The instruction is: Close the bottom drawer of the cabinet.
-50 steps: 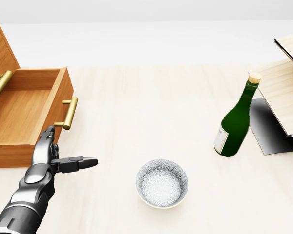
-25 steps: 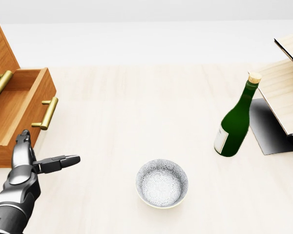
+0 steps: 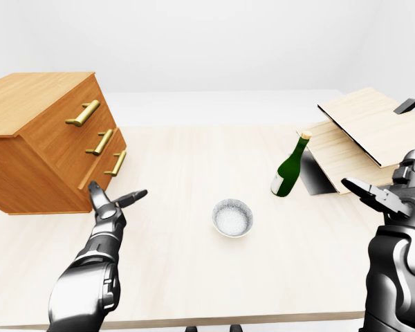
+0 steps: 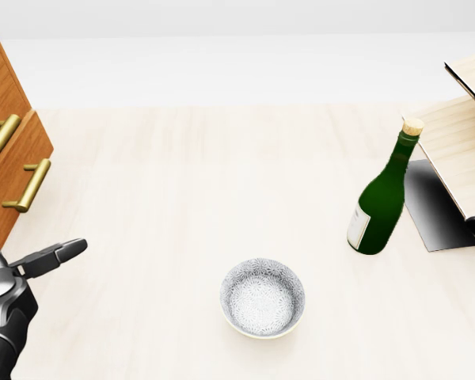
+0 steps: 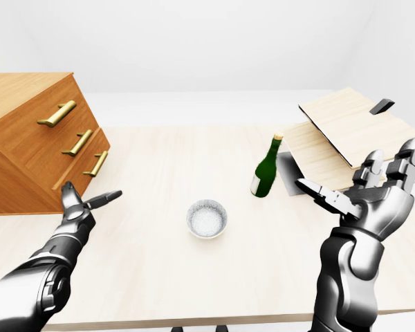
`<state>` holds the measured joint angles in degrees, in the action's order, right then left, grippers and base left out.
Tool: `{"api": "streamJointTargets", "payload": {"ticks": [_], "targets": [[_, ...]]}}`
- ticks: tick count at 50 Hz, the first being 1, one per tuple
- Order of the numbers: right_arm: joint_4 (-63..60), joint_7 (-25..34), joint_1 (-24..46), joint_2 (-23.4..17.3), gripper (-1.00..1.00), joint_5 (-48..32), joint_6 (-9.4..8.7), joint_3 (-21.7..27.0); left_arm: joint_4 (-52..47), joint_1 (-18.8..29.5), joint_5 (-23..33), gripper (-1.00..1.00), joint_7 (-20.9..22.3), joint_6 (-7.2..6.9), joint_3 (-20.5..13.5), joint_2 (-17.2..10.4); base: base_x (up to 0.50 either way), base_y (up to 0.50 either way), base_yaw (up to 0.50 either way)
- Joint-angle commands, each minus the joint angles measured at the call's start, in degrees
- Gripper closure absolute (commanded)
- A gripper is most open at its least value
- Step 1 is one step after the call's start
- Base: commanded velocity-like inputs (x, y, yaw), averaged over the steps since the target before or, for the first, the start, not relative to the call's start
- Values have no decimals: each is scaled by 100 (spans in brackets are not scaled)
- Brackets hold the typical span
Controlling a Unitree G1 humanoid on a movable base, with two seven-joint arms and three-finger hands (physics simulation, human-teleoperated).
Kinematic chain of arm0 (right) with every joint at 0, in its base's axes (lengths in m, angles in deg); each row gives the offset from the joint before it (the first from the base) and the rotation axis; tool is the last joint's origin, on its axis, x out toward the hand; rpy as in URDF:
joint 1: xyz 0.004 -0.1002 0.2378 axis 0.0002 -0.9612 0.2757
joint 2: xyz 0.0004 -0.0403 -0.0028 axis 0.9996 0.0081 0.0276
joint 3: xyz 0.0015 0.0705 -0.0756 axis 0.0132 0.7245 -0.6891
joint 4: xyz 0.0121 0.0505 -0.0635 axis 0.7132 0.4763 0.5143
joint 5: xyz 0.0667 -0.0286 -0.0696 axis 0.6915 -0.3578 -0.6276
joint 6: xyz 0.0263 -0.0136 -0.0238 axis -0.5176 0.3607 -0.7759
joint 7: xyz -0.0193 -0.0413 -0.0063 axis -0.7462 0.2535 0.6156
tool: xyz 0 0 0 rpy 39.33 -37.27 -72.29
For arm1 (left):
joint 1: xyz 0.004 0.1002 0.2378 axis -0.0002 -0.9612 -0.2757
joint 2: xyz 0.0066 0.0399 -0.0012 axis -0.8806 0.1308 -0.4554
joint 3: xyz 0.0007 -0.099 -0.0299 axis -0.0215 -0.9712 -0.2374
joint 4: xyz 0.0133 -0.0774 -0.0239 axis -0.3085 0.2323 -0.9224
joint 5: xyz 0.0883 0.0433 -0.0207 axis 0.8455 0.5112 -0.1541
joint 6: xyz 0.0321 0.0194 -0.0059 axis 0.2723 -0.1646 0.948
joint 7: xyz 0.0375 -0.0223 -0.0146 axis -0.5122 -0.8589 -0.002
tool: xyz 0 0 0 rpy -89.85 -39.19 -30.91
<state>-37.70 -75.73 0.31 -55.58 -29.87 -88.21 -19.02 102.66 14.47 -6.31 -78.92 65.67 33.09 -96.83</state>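
Observation:
The wooden cabinet [image 3: 38, 142] stands at the left of the table with three brass-handled drawers. The bottom drawer [image 3: 109, 166] sits flush or almost flush with the cabinet face, its handle [image 3: 115, 162] showing. My left hand [image 3: 114, 200] is open just below and right of that drawer's lower corner, fingers spread; whether it touches the drawer I cannot tell. It also shows at the head view's lower left [image 4: 32, 261]. My right hand [image 5: 363, 190] is open and empty at the right, raised above the table.
A patterned bowl [image 3: 232, 217] sits mid-table. A green corked bottle [image 3: 289, 167] stands to its right. Tilted light-wood boards [image 3: 363, 131] with a dark panel lie at the far right. The table edge [image 3: 214, 319] runs along the bottom.
The bottom drawer has slid leftward into the cabinet, from wide open to about flush. My left hand followed it to the left.

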Motion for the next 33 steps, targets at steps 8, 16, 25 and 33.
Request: {"api": "streamJointTargets", "payload": {"ticks": [8, 16, 25, 33], "targets": [[76, 24, -15, 4, -100, -5, 0, -17, -60, -73, -399, -100, -882, 0, -319, -337, 0, 0, 0], [1, 7, -25, 13, -100, -5, 0, -8, -77, -110, -432, -100, -882, 0, -309, -374, 0, 0, 0], [-69, -4, -32, 22, -100, 5, 0, 5, -62, -144, -458, -100, -882, 0, -333, -392, 0, 0, 0], [-82, -5, -31, 23, -100, 2, 0, 2, -83, -140, -534, -100, -882, 0, -338, -387, 0, 0, 0]]}}
